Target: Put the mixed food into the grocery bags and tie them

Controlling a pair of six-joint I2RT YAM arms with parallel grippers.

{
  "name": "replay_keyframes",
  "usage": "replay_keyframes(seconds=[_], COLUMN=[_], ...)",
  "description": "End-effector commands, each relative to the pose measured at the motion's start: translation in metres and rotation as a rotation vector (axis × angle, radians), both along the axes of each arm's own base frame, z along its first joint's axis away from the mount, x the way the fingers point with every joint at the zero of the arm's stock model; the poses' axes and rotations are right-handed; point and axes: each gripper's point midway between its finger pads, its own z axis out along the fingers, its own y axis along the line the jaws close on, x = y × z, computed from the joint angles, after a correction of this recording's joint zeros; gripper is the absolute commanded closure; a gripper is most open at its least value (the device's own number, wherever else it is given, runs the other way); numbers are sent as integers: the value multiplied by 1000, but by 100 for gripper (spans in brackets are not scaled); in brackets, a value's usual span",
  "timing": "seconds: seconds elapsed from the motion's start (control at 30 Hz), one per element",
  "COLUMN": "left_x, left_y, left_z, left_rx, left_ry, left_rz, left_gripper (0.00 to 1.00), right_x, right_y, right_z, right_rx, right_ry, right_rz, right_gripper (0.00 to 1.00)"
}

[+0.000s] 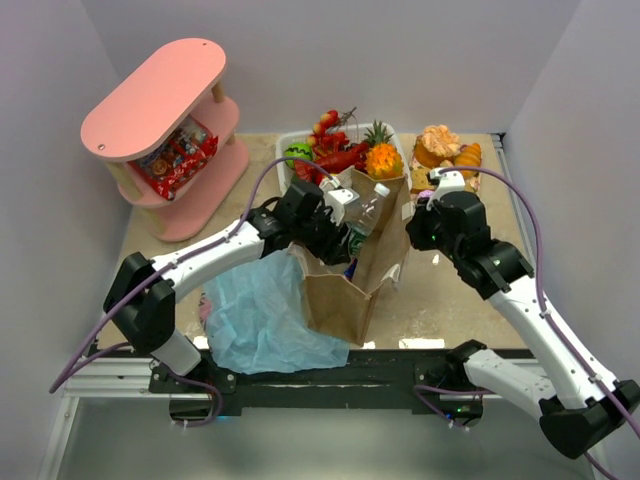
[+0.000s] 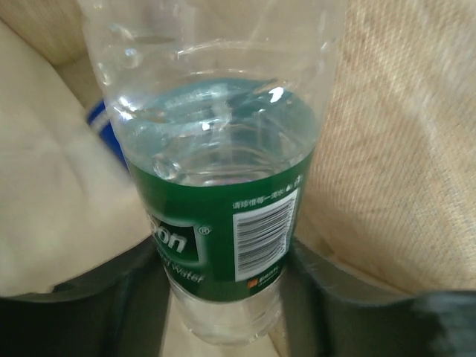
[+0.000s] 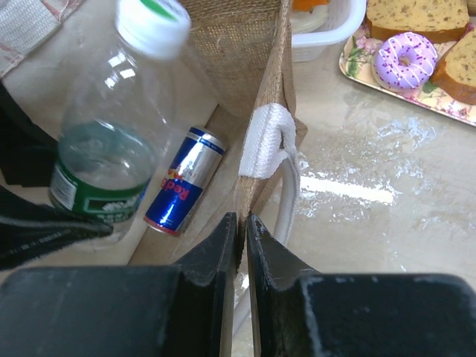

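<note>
Beige table (image 1: 440, 300) boxed in by plain white walls, pretty cramped setup. The action's all at the brown paper bag (image 1: 350, 290) in the middle, standing with its mouth open. The green-label water bottle (image 2: 223, 223) is partway down inside it, leaning, cap end up. A blue can (image 3: 184, 181) is already lying on the bag's floor right beside it. The left gripper (image 2: 223, 316) has a finger on either side of the bottle's lower end and looks to be grasping it. The right gripper (image 3: 242, 242) is pinched nearly closed on the bag's rim, just next to the white handle (image 3: 268, 141), holding the mouth open.

So I'd call this the drop-off bit of the loading step. Next move, I reckon: let the bottle go low so it doesn't tip the bag, then lift the left arm straight out without snagging the wall.

Plenty left to do though. The lobster (image 1: 340, 158) and pineapple (image 1: 383, 158) sit in the white basket (image 1: 290, 140) behind the bag. The red snack packets (image 1: 180, 155) are on the pink shelf (image 1: 160, 95) at far left. The light-blue plastic bag (image 1: 260, 315) lies crumpled on the table near the left arm. Neither bag is tied yet.
</note>
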Motion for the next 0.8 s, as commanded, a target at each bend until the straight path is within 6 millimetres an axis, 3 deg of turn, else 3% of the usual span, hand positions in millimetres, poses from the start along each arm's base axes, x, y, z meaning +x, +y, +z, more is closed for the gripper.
replay_keyframes(seconds=[0.0,0.1,0.13,0.17,0.2,0.3,0.37,0.47,0.5,0.53,0.6,0.67,0.77], left_x=[-9,3,9,13,21,28,37,52,59,62,62,59,49], left_y=[-15,-20,-22,-22,-22,-13,3,45,64,84,104,116,117], left_z=[20,49,62,70,88,106,124,127,116,118,99,102,93], left_rx=[-76,-119,-122,-121,-128,-97,-68,38,102,113,145,122,103], left_ry=[-31,-114,-144,-166,-208,-268,-342,-426,-435,-431,-393,-399,-379], left_rz=[-62,-52,-46,-37,-14,14,83,247,322,380,426,464,448], left_gripper=[35,17,6,2,1,0,0,0,0,0,0,0,0], right_x=[8,7,7,7,8,8,9,9,9,10,10,11,13], right_y=[-3,-2,-2,-3,-4,-7,-7,-8,-9,-9,-10,-10,-8], right_z=[25,23,24,23,23,21,21,25,25,27,26,25,25], right_rx=[7,3,2,-4,-10,-28,-32,-34,-35,-38,-43,-50,-54], right_ry=[-69,-57,-58,-55,-54,-43,-40,-46,-45,-49,-44,-41,-35], right_rz=[-18,-15,-15,-16,-18,-27,-33,-38,-42,-43,-44,-47,-41], right_gripper=[87,87,87,87,87,87,87,87,86,86,86,86,86])
